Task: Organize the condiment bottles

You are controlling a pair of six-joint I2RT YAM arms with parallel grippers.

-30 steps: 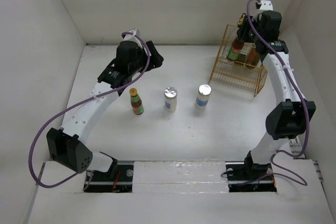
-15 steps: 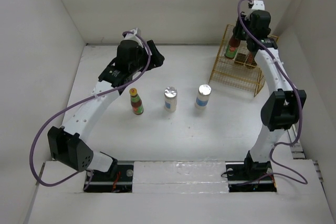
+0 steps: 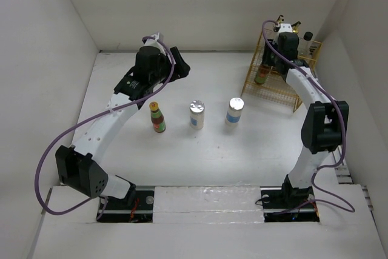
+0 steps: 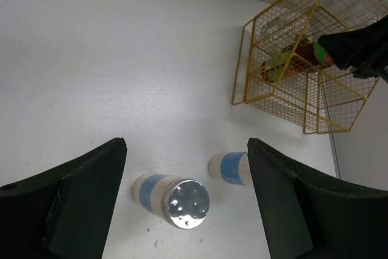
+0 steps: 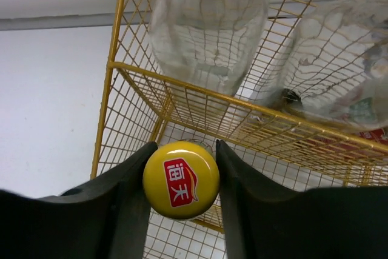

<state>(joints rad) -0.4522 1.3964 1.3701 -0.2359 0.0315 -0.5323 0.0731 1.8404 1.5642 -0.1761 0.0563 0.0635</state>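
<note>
My right gripper [image 5: 185, 150] is shut on the yellow cap [image 5: 180, 179] of a red-labelled sauce bottle [image 3: 262, 76] and holds it upright at the left front of the yellow wire rack [image 3: 280, 83]. Two clear bottles [image 5: 209, 25] stand at the back of the rack; a black cap [image 3: 308, 36] shows from above. A second red sauce bottle [image 3: 158, 117] and two blue-labelled shakers [image 3: 196, 114] [image 3: 234, 111] stand in a row mid-table. My left gripper [image 3: 180, 65] is open and empty, above and behind the row; both shakers [image 4: 173, 195] [image 4: 230, 168] show between its fingers.
The white enclosure walls close in behind and beside the rack [image 5: 182, 86]. The right arm [image 3: 324, 122] reaches along the right wall. The rack [image 4: 303, 83] and the held sauce bottle [image 4: 291, 62] also show in the left wrist view.
My right gripper has moved left and down with the sauce bottle, from above the rack's top to its left front part. The left arm has hardly moved.
</note>
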